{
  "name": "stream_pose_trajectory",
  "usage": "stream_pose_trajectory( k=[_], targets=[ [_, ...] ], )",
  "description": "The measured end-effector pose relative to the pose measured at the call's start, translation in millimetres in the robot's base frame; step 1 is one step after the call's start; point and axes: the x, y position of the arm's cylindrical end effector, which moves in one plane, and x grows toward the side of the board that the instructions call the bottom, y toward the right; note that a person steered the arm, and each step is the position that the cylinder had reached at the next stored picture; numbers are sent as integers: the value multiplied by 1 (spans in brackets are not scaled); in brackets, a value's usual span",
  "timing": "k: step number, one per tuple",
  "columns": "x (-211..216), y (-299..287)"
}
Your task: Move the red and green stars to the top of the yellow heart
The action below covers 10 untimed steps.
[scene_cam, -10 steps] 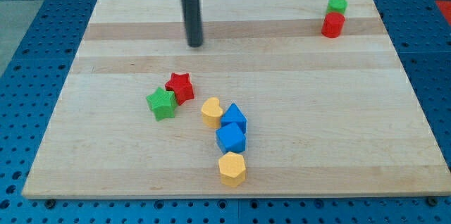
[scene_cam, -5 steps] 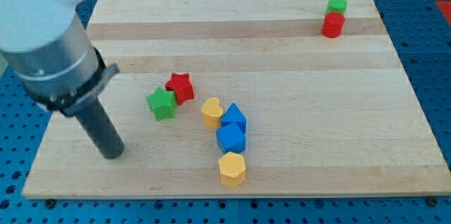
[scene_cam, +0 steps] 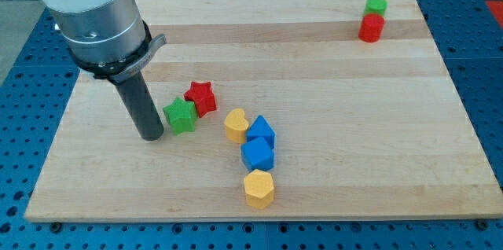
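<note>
- Pale wooden board [scene_cam: 330, 163] on blue pegboard.
- My tip [scene_cam: 151, 135] just left of green star [scene_cam: 181, 115]; no pincer, just a rod.
- Red star [scene_cam: 200, 97] touching green star, upper left of yellow heart [scene_cam: 235, 124].

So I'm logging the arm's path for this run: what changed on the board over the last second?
Only the rod moved. My tip went from the view's top centre down to the lower left, then came back right, and now sits just left of the green star, very close or touching. The green star, red star, yellow heart and all the other blocks stayed where they were.
</note>
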Motion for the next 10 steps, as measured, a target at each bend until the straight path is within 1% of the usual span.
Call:
stream_pose_trajectory(
  k=[1, 4, 5, 6, 7, 8, 9, 10],
  targets=[
    [-13, 8],
    [-126, 65],
    [-143, 71],
    [-142, 36],
    [-117, -12],
    [-78, -23],
    [-39, 2],
    [-42, 13]
  ],
)
